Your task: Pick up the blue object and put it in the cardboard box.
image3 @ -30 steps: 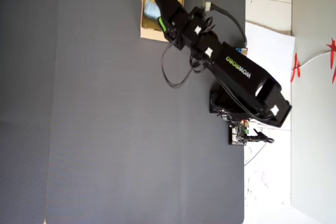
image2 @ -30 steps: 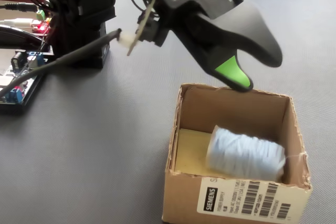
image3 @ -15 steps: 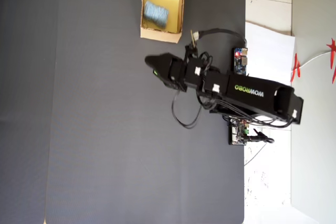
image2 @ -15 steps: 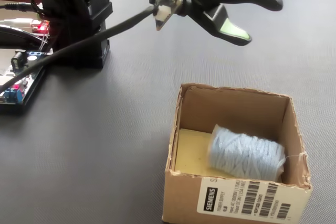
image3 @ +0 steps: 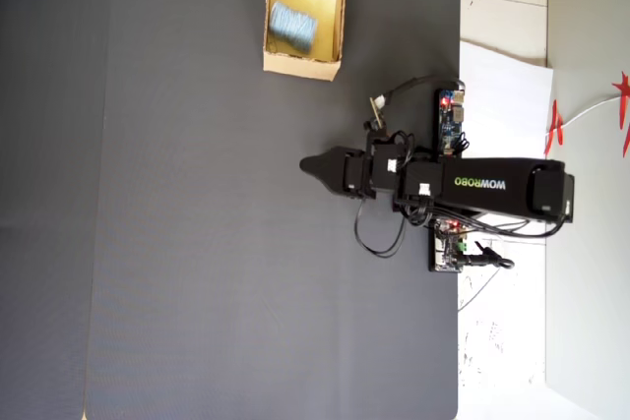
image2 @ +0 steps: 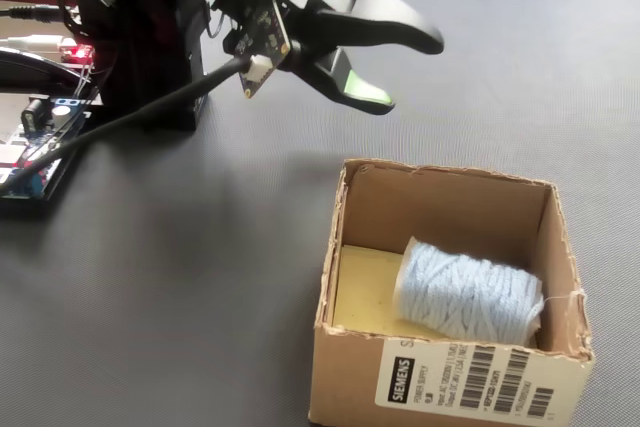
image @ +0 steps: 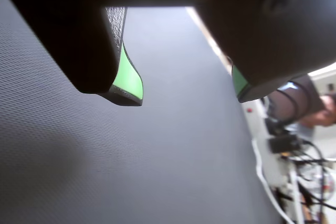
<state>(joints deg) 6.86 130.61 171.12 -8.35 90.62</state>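
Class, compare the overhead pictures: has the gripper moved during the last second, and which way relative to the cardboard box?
Yes. In the overhead view the gripper has swung off the cardboard box, down the picture, now open over bare mat. The blue object lies inside the box.

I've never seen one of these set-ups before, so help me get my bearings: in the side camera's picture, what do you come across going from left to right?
Circuit boards → arm's black base → gripper → blue object, lying inside the cardboard box.
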